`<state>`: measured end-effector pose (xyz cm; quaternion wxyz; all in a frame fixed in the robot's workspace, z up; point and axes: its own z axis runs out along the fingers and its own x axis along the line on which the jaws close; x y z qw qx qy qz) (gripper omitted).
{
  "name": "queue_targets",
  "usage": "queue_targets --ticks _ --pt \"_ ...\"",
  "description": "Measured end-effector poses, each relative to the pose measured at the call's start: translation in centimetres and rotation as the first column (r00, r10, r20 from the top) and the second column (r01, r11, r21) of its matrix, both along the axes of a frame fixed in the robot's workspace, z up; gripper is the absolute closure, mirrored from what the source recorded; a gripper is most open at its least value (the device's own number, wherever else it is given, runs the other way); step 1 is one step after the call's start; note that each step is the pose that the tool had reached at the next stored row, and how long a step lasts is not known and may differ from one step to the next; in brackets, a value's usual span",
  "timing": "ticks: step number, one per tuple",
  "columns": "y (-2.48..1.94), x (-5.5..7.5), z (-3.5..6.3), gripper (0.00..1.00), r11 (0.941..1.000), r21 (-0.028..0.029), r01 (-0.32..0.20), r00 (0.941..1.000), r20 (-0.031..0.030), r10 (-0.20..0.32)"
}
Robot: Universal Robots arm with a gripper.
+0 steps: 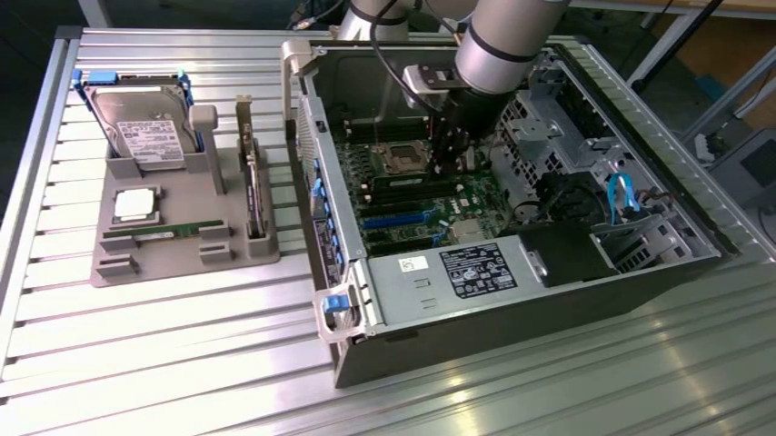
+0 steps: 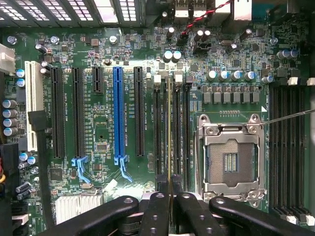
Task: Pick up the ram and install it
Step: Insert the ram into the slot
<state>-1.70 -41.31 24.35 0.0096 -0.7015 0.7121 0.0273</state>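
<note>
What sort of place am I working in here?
Probably a lab assembly bench: an open computer case on a slatted metal table, beside a grey parts holder with a hard drive.

Green motherboard [image 2: 104,118]; blue slot [image 2: 117,113]; black claw [image 2: 170,201]; yellowish-edged ram [image 2: 170,142].

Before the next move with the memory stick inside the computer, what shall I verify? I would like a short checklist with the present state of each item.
1. Grip: hand is shut on the memory stick: ok.
2. Stick runs parallel to the memory slots: ok.
3. Stick exactly over one slot: cannot tell.
4. Slot clips open: cannot tell.
5. Neighbouring slots empty: ok.
</note>
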Motion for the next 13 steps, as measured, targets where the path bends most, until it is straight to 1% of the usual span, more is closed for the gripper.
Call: queue_targets --ticks 4,13 --pt "-0.41 0.0 0.01 0.88 1.0 -0.0002 0.0 1.0 -0.0001 0.0" --pt "-0.46 0.0 0.01 0.88 1.0 -0.0001 0.002 1.0 -0.0004 -0.002"
